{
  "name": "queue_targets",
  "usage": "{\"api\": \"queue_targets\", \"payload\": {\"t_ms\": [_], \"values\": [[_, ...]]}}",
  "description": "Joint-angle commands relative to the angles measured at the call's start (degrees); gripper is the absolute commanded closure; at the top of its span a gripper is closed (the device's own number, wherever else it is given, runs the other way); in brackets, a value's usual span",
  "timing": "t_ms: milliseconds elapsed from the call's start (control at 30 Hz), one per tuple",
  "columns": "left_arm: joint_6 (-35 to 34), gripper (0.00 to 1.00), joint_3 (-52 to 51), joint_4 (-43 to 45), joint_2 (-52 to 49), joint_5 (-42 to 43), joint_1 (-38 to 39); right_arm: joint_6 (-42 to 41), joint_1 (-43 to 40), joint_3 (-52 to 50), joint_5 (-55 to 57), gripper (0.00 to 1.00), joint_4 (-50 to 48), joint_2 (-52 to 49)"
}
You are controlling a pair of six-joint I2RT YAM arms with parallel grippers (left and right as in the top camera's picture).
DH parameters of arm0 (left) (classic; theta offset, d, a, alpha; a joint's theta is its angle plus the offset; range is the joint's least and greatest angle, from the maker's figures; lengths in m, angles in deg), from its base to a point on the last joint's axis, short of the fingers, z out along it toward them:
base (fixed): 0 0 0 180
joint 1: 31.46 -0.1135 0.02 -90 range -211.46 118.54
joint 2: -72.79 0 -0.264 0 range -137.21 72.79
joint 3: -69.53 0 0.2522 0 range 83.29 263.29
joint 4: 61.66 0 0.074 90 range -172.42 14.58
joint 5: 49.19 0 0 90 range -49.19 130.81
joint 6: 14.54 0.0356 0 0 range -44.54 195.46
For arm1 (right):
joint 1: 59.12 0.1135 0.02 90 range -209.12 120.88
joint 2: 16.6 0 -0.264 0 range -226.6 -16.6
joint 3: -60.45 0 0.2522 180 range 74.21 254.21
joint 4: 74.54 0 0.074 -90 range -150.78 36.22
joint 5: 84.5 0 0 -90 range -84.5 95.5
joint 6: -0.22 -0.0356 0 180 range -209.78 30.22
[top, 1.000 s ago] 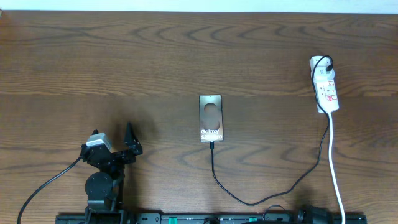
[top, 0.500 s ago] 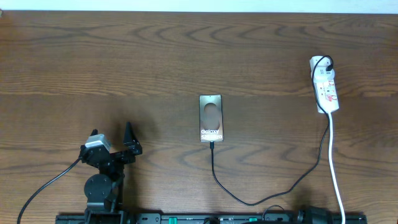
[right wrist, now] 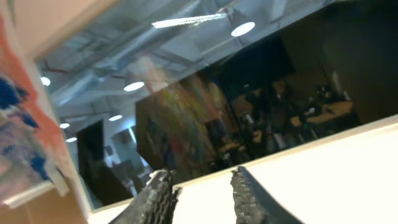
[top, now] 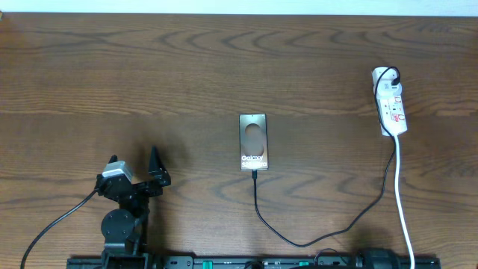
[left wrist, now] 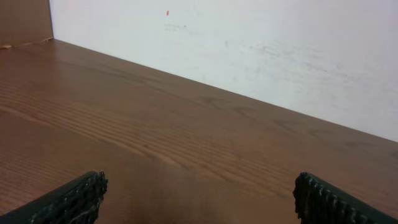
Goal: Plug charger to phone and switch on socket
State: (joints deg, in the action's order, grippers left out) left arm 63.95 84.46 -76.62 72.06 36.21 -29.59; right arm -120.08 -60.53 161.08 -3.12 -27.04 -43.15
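The phone (top: 254, 142) lies flat at the table's middle, "Galaxy" lettering up. The charger's thin black cable (top: 299, 243) runs from its connector tip (top: 255, 173) at the phone's near end, loops along the front and rises to the white plug head (top: 386, 75), which sits in the socket (top: 393, 112) at the far right. My left gripper (top: 134, 163) is open and empty at the front left, far from the phone; its wrist view (left wrist: 199, 193) shows only bare table and the white wall. My right gripper (right wrist: 202, 186) is open, empty and points up at the room.
The socket's thick white cord (top: 402, 202) runs down the right side to the front edge. A dark part of the right arm (top: 381, 258) shows at the bottom edge. A white wall (left wrist: 261, 50) bounds the far side of the table.
The dark part of the right arm at the bottom edge has shifted slightly. The phone, charger, socket and left arm have not moved.
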Motion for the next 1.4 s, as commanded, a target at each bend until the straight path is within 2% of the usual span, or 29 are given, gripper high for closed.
{"api": "queue_targets", "payload": {"t_ms": [0,133,267,433,467,500,533,567,667,767,833,967,1367], "values": [[1.4,0.02,-0.94,-2.47,0.66,-0.33,-0.46,3.69,1.51,0.02,-0.94,0.67,-0.35,4.98],[1.4,0.02,-0.94,-2.47,0.66,-0.33,-0.46,6.8,1.51,0.02,1.4,0.68,-0.5,11.96],[1.4,0.02,-0.94,-2.49,0.66,-0.33,-0.46,9.53,1.51,0.07,9.07,0.68,-0.57,19.52],[1.4,0.02,-0.94,-2.49,0.66,-0.33,-0.46,9.62,2.01,0.07,13.22,0.62,-0.57,26.18],[1.4,0.02,-0.94,-2.49,0.66,-0.33,-0.46,9.62,2.01,0.87,13.22,0.58,-0.26,26.23],[1.4,0.02,-0.94,-2.49,0.66,-0.33,-0.46,9.99,2.01,1.99,13.27,0.37,0.26,25.99],[1.4,0.02,-0.94,-2.49,0.63,-0.33,-0.46,10.23,1.73,2.14,13.25,0.25,0.13,26.1],[1.4,0.02,-0.94,-2.49,0.59,-0.33,-0.46,10.23,1.55,2.38,13.81,0.01,-0.68,26.08],[1.4,0.02,-0.94,-2.49,0.5,-0.31,-0.46,10.25,0.94,1.38,17.4,0.01,-4.87,26.05],[1.4,0.02,-0.94,-2.49,0.5,-0.31,-0.46,9.81,1.01,0.31,22.56,0.01,3.56,26.05],[1.4,0.02,-0.94,-2.49,0.5,-0.33,-0.46,6.23,1.27,-2.03,25.33,0.01,7.3,26.05],[1.4,0.02,-0.94,-2.49,0.5,-0.33,-0.46,-1.73,1.25,-7.23,25.86,0.01,7.41,26.05],[1.4,0.02,-0.94,-2.49,0.5,-0.33,-0.46,-0.48,1.07,-18.1,26.27,0.01,15.78,26.05]]}}
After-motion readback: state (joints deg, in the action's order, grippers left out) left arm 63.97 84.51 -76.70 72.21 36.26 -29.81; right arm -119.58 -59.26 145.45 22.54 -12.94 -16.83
